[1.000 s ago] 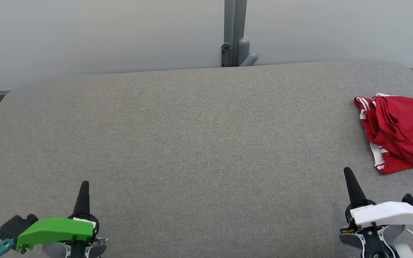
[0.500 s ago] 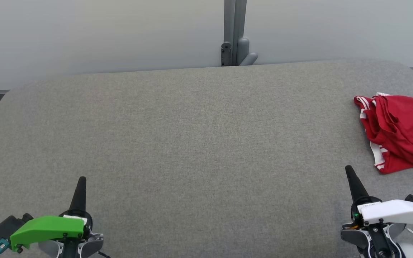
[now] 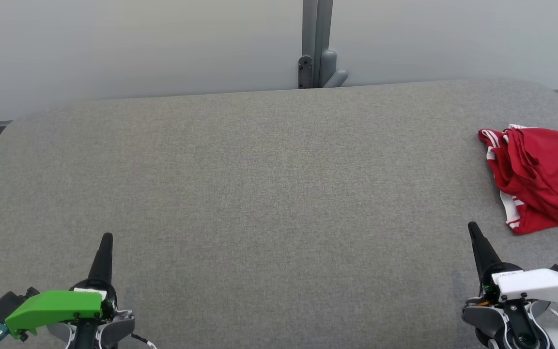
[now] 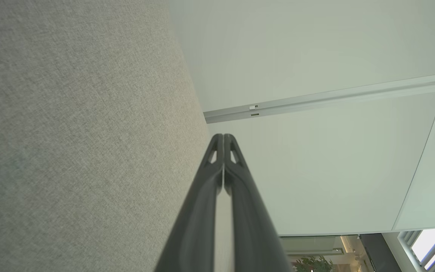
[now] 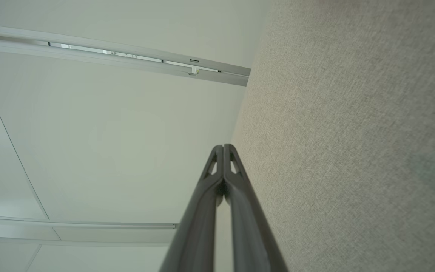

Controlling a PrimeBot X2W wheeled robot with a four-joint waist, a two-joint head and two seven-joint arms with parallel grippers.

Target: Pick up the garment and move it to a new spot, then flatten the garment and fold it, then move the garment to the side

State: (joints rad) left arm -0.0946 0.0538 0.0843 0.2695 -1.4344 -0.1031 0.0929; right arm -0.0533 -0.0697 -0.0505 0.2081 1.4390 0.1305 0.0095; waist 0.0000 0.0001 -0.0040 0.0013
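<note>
A red garment [image 3: 545,179] with white striped trim lies crumpled at the right edge of the grey fabric table [image 3: 269,184] in the head view. My left gripper [image 3: 107,238] is at the lower left, its fingers shut together with nothing between them [image 4: 223,138]. At the lower right my right gripper [image 3: 472,227] is likewise shut and holds nothing [image 5: 223,147]. Its tip is a short way below and left of the garment, not touching it.
A grey post with a bracket [image 3: 318,46] stands behind the table's far edge against a pale wall. The table's corners are rounded, and the garment reaches past the head view's right border.
Both grippers have shifted slightly: the left one moved a little up and left in the head view, the right one a little up and right. The garment has not moved.
</note>
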